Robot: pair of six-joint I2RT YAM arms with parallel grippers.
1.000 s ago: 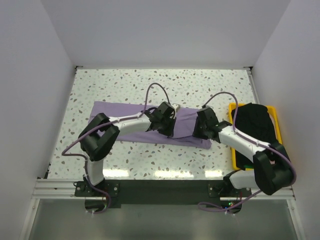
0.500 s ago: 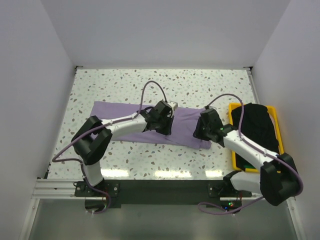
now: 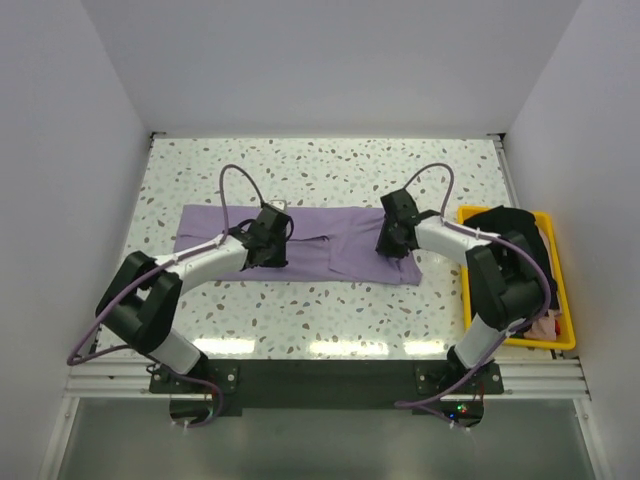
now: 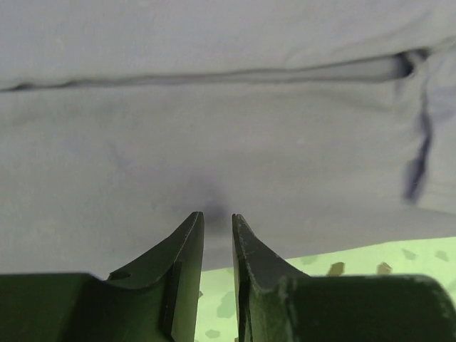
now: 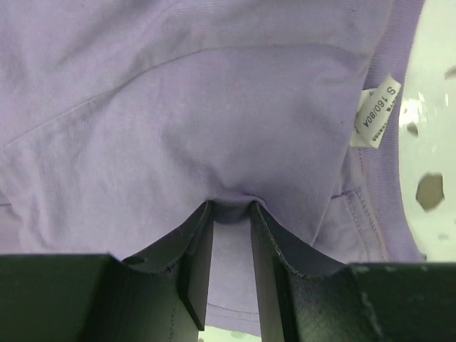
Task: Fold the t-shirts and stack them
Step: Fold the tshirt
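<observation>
Both grippers have shifted leftward along the lavender t-shirt (image 3: 330, 245) since a second ago, the left one much farther. We see the shirt lying flat in a long strip across the middle of the speckled surface (image 3: 330, 170).

Our left gripper (image 4: 217, 217) sits over the shirt's left half. Its jaws are narrow and its tips meet the cloth just inside the near edge; we cannot tell whether any cloth is pinched.

Our right gripper (image 5: 230, 208) sits at the shirt's right end, near the neck label (image 5: 376, 107), jaws narrow and clamped on a small raised fold of lavender cloth.

Off to the right, the black t-shirt (image 3: 515, 228) lies heaped in the yellow bin (image 3: 548, 342).
</observation>
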